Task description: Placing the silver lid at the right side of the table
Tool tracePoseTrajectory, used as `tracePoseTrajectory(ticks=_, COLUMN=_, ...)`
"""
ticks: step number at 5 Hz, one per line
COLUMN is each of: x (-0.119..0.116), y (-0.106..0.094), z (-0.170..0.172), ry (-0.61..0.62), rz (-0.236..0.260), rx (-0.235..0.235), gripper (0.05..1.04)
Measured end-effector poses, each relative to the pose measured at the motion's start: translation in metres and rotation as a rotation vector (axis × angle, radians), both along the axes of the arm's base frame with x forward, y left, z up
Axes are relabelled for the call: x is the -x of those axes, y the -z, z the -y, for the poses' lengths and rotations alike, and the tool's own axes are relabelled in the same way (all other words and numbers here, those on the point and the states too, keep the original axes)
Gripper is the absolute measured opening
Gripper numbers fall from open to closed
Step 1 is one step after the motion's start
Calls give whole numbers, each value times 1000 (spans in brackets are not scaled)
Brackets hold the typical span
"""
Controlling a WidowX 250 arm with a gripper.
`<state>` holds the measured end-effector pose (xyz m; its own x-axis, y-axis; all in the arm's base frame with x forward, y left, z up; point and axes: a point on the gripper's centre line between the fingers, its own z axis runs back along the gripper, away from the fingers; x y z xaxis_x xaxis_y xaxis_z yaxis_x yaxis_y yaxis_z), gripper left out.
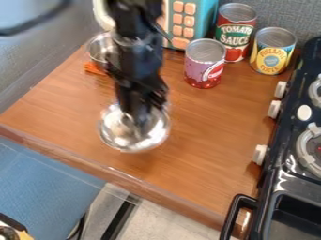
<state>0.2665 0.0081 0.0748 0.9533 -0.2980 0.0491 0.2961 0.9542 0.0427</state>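
Note:
The black gripper point(143, 119) hangs down from the top edge over the left-middle part of the wooden table point(207, 131). Directly under it is the round, shiny silver lid point(128, 140), which looks like a shallow bowl shape. The gripper's lower end covers the lid's centre and upper part, so whether it holds the lid cannot be told. Whether the lid rests on the wood or hangs just over it is also unclear.
A metal pot point(98, 48) with an orange item point(94, 69) beside it stands at the upper left. A purple can point(204, 64), a tomato sauce can point(235, 32), a yellow can point(272, 50) and a teal toy point(203, 18) line the back. The black stove point(285, 140) borders the right.

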Motion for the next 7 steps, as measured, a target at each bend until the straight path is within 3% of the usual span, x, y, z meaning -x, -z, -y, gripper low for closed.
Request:
tracePoseTrajectory(ticks=2, x=-7, y=39, z=31, ry=80, rz=-40, rx=39, gripper=283)
tracePoseTrajectory(ticks=4, x=-5, y=44, z=58, ry=181, rz=-30, rx=47, gripper=284)
tracePoseTrajectory(ticks=5, x=-3, y=44, z=60, ry=184, rz=-32, rx=47, gripper=341)
tracePoseTrajectory(ticks=7, x=5, y=30, z=44, ry=63, rz=-50, rx=1, gripper=936)
